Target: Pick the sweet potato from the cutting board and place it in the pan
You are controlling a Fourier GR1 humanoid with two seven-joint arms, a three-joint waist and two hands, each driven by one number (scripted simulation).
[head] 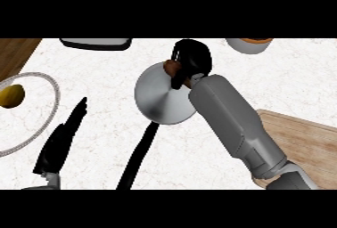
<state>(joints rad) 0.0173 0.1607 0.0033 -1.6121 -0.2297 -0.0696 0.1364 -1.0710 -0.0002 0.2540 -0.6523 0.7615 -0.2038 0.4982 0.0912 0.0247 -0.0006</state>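
My right hand (pixel 191 58) hangs over the far edge of the grey pan (pixel 158 95), fingers curled round the brown sweet potato (pixel 171 67), of which only a small part shows beside the fingers. The pan's black handle (pixel 139 151) runs toward the lower edge of the view. The wooden cutting board (pixel 306 138) lies at the right, partly under my right forearm, with nothing showing on it. My left hand (pixel 60 142) rests at the lower left with straight fingers pointing up, holding nothing.
A white plate (pixel 51 111) with a yellow fruit (pixel 12 95) sits at the left edge. A dark tray-like object (pixel 95 43) and a grey bowl (pixel 248 44) lie along the far edge. A wooden surface (pixel 14 55) shows at the upper left corner.
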